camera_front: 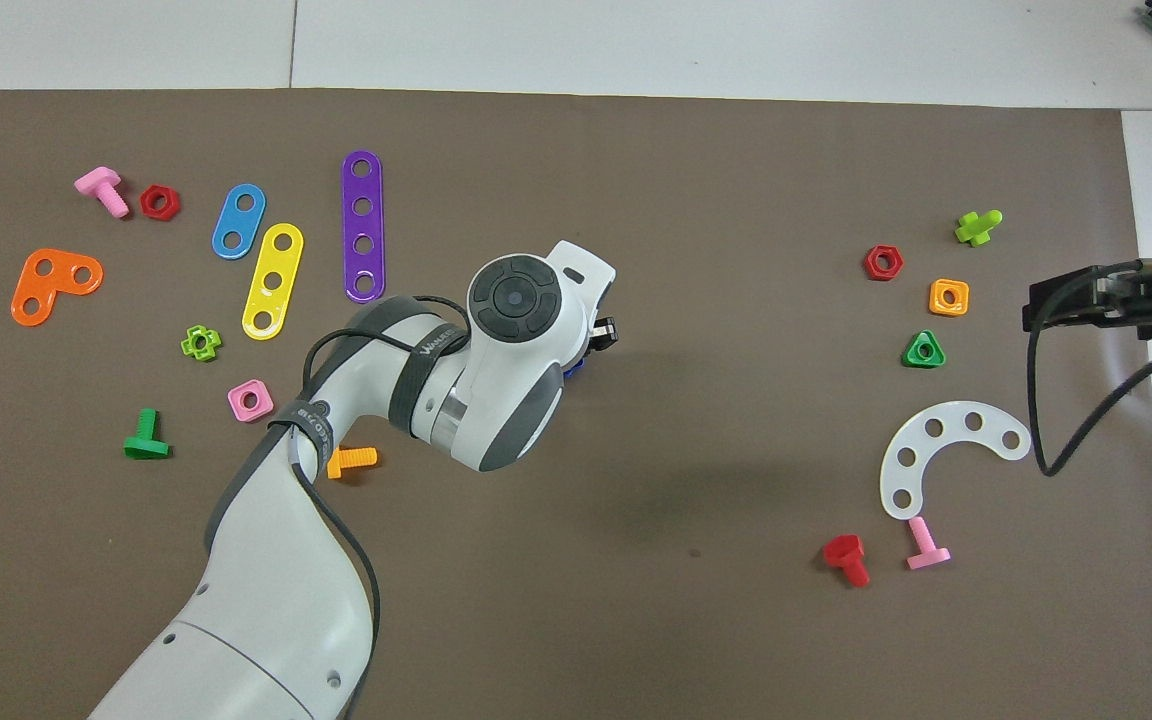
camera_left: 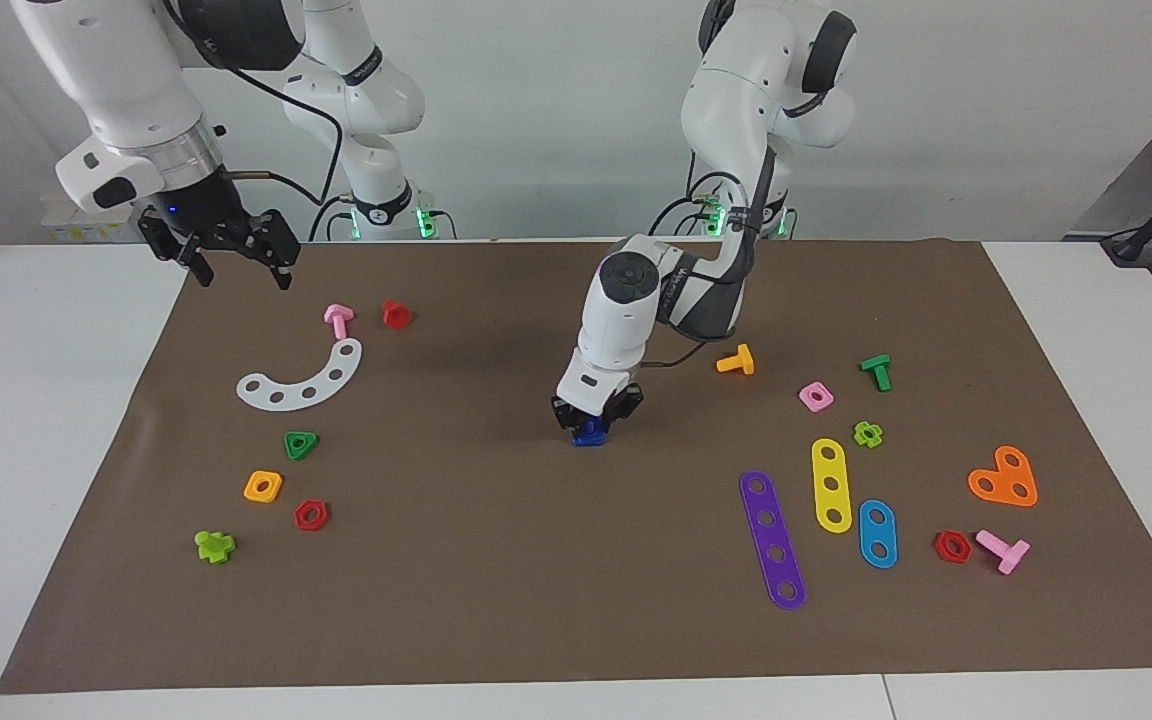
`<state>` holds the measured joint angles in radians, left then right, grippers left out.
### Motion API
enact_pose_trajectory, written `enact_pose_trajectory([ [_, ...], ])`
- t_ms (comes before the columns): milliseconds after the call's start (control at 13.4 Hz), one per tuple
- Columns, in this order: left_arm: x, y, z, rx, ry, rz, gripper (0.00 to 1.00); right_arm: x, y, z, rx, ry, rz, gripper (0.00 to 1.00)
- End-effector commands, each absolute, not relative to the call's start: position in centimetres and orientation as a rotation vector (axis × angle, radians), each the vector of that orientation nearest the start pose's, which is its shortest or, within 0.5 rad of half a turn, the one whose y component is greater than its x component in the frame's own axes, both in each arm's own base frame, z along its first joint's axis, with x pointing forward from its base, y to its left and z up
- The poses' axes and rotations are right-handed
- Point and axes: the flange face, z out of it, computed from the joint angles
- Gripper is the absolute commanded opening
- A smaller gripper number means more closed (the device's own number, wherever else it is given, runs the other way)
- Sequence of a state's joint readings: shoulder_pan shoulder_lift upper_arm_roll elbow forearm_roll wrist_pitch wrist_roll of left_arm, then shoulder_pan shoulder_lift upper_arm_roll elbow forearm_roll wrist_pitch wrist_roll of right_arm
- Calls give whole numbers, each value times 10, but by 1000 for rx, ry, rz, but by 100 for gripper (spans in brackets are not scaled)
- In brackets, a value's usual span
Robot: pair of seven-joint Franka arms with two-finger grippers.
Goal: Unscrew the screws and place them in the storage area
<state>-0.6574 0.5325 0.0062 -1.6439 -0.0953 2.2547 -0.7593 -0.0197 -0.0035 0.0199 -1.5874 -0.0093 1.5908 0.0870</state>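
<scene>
Blue screw (camera_left: 589,434) at mid-mat, on the brown mat (camera_left: 496,560), pinched between the closed-in fingers of the left gripper (camera_left: 596,418). Apparently the grasp or unscrewing step; next, releasing it at mid-mat. Right gripper (camera_left: 236,262) waiting above the mat's corner, fingers spread, empty.

- We see the left arm (camera_front: 356,480) reaching to the middle of the brown mat (camera_front: 696,400), its wrist hiding the left gripper (camera_front: 591,345); only a sliver of the blue screw (camera_front: 576,368) shows beneath it.
- We see an orange bolt (camera_front: 351,460) just beside that arm, with a pink square nut (camera_front: 251,400) and a green bolt (camera_front: 146,438) nearby.
- We see a white curved strip (camera_front: 936,440) toward the right arm's end, with a pink bolt (camera_front: 926,545) and a red bolt (camera_front: 846,558) nearer the robots.
</scene>
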Motion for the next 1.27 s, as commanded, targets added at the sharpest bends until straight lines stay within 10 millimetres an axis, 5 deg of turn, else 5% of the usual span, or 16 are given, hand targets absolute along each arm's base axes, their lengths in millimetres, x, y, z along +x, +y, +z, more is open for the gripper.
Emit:
enact_pose_trajectory([
  [0,554,-423,332,-3182,-273,35,0,549,-4,622,-3127,139,-4,100],
  [224,570,-427,366,-3172,-318,55,0,549,-6,622,-3126,144,-7,100],
  [374,582,-412,385,-3164,-356,64,0,549,-6,622,-3126,144,-7,100],
  [524,604,-370,396,-3133,-429,90,0,549,-8,621,-3124,154,-4,100],
  [599,617,-341,422,-3161,-437,51,0,548,-7,621,-3127,161,-7,100],
  [748,628,-292,438,-3197,-269,69,0,549,-5,622,-3128,159,-21,98],
  [973,637,-223,418,-3218,12,148,0,555,7,607,-3126,145,-78,96],
  [1197,625,-189,392,-3211,214,161,0,561,71,581,-3115,119,-128,95],
])
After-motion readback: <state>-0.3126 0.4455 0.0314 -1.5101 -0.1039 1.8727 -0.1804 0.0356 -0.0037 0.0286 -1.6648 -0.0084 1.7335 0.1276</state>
